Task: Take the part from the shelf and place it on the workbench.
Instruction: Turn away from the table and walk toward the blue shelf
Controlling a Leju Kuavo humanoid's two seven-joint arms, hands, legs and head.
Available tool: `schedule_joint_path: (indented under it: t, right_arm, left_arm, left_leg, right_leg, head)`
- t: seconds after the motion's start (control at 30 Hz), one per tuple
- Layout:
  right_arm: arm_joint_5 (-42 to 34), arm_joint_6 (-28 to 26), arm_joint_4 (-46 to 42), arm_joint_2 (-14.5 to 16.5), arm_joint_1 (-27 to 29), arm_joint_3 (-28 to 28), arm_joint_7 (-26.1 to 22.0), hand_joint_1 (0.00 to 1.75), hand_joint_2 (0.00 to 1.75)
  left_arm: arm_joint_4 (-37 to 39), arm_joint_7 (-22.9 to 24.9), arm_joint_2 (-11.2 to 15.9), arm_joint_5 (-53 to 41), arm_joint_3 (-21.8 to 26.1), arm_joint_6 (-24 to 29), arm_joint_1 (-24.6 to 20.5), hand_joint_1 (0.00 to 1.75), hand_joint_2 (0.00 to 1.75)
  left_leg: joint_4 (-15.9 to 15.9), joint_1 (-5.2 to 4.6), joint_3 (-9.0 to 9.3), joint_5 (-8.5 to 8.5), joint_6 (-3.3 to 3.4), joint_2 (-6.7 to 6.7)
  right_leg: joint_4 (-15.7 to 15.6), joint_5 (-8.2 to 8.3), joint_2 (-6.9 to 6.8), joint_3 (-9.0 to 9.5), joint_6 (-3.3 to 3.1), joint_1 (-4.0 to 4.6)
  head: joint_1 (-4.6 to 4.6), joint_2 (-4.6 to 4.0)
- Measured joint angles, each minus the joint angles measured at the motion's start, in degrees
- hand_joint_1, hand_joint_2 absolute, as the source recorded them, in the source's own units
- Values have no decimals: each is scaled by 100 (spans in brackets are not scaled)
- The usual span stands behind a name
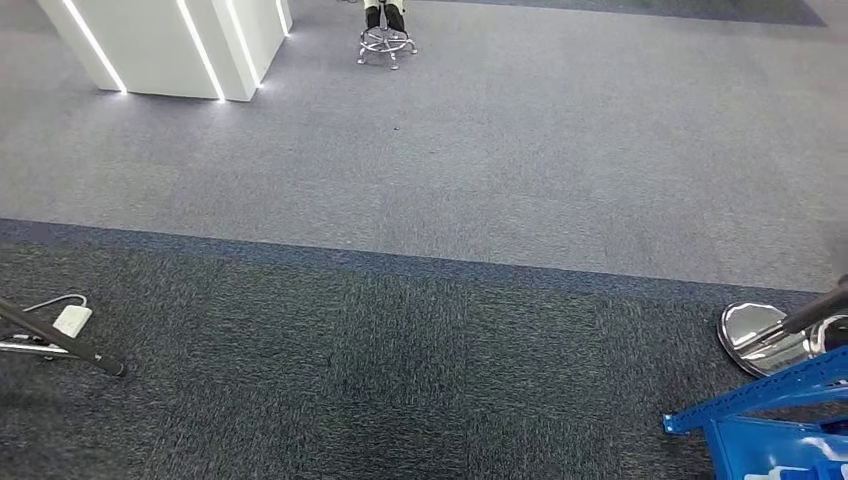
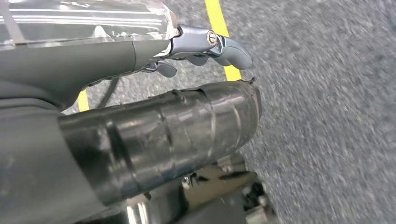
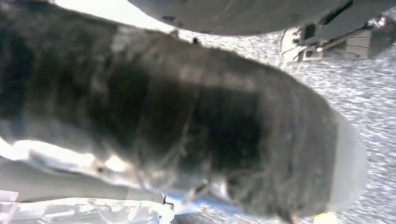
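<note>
Floor: you look down on grey carpet [image 1: 450, 150]; a blue shelf frame [image 1: 770, 400] juts in at lower right.
Left hand [image 2: 205, 46]: fingers slightly curled, holding nothing.
Right hand [image 3: 187, 126]: blurred; grip unreadable.
Part: whereabouts can't be told.

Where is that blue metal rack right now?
In the head view, the blue metal rack pokes in at the bottom right corner, on the dark carpet, just below a shiny chrome stool base.
</note>
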Motion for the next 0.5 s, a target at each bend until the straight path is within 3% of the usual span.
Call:
schedule_joint_path:
  t: [0.03, 0.1, 0.13, 0.17, 0.2, 0.27, 0.33, 0.43, 0.5]
  right_arm:
    - [8, 0, 0, 0, -7, 0, 9, 0, 0]
    - [27, 2, 0, 0, -18, 0, 11, 0, 0]
    - [36, 3, 0, -1, -14, 0, 11, 0, 0]
    - [43, 5, 0, -2, -8, 0, 10, 0, 0]
    - [49, 8, 0, -4, -2, 0, 10, 0, 0]
    - [57, 13, 0, -9, 1, 0, 10, 0, 0]
    - [57, 16, 0, -11, -11, 0, 3, 0, 0]
    - [56, 21, 1, -10, 9, 0, -6, 0, 0]
    - [55, 22, 2, -9, 15, 0, -13, 0, 0]
  left_arm:
    - [0, 3, 1, 4, 3, 1, 6, 0, 0]
    - [0, -3, 4, 25, 13, 8, 25, 0, 0]
    - [0, -6, 7, 34, 17, 12, 31, 0, 0]
    - [0, -8, 10, 43, 20, 15, 31, 0, 0]
    - [0, -9, 11, 46, 21, 17, 27, 0, 0]
    - [0, -10, 11, 50, 23, 17, 20, 0, 0]
    - [0, -11, 12, 50, 25, 17, 15, 0, 0]
    - [0, -11, 13, 47, 25, 17, -16, 0, 0]
    - [0, -20, 14, 44, 25, 17, -26, 0, 0]
  left_leg:
    - [-12, -4, 3, 6, 25, 80]
    - [-15, -15, -2, -4, 45, 246]
    - [-14, -18, 0, -13, 46, 328]
    - [-14, -18, 7, -24, 42, 402]
    - [-14, -18, 22, -36, 33, 468]
    - [-11, -32, 65, -72, -9, 585]
    - [-9, -57, 102, -109, -70, 681]
    - [-22, -58, 168, -148, -160, 781]
    - [176, -41, 112, -311, -210, 584]
  right_leg:
    - [300, -171, -174, -144, 19, -2]
    - [985, -474, -318, -485, 54, -17]
    - [1172, -506, -338, -576, 64, -24]
    - [1155, -428, -357, -563, 69, -29]
    - [924, -263, -393, -438, 65, -30]
    - [165, 76, -608, -35, 20, 4]
    - [-271, 184, -766, 177, -54, 59]
    - [-334, 178, -634, 180, -148, 68]
    - [-390, 214, -517, 212, -218, 28]
  head:
    - [6, 0]
    - [11, 0]
    - [11, 0]
    - [11, 0]
    - [12, 0]
    - [12, 0]
    - [10, 0]
    - [8, 0]
    - [-1, 0]
